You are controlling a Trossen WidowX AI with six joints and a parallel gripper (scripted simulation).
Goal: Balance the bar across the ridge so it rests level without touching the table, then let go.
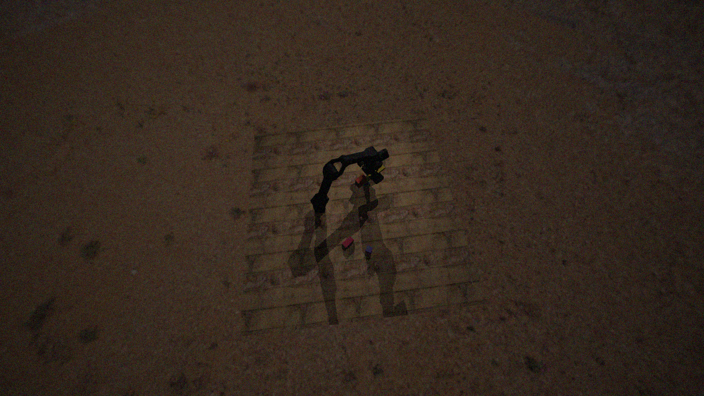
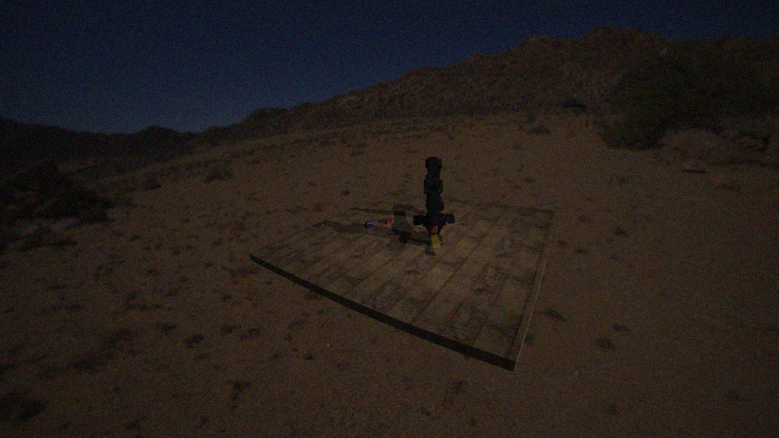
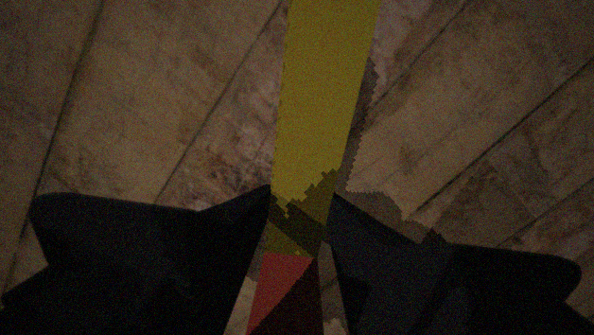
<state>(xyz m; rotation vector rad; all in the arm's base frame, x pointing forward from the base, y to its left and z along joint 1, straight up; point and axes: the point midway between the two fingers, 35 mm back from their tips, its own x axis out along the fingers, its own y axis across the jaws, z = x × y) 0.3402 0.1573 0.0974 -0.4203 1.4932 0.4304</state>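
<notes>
A yellow bar (image 1: 381,168) (image 2: 435,240) (image 3: 322,95) has a red-orange block (image 1: 359,180) (image 2: 434,229) (image 3: 279,279) at its end nearer the arm. My gripper (image 1: 372,175) (image 3: 299,196) is shut on the yellow part, beside the red-orange end. In the wrist view the bar runs up and out of the frame between both dark fingers. The bar is low over the table (image 1: 275,315) (image 2: 381,293). I cannot make out the ridge; it may be hidden under the bar or gripper. Whether the bar is level or touches anything is too dark and small to tell.
A pink block (image 1: 347,242) (image 2: 388,221) and a small purple block (image 1: 369,250) (image 2: 369,224) stand on the table, nearer the bottom of the top view than the bar. Long arm shadows cross the planks. The scene is dim, with sandy ground around the table.
</notes>
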